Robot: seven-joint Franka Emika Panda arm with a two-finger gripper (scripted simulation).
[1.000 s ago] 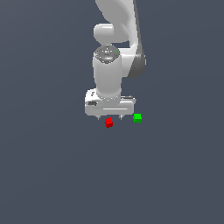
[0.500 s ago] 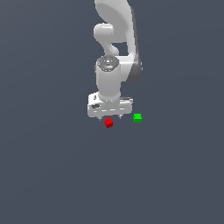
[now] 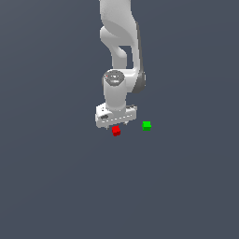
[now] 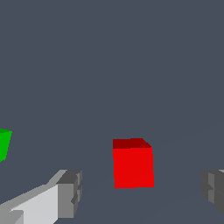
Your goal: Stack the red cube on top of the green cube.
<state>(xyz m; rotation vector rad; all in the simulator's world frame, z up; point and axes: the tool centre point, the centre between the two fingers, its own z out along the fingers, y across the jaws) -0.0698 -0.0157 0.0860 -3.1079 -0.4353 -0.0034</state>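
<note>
Arm upright, wrist down – fingers (image 4: 70, 192) spread astride red cube (image 4: 133, 166)

A flat, dark slate-grey floor (image 3: 56, 186) filled both views, plain and unmarked. Two small cubes rested directly on it. The red cube (image 3: 116, 131) sat near the middle of the exterior view, and the green cube (image 3: 146, 125) lay towards the exterior view's right of it, apart and not touching. Both stood flat on one face.
</note>
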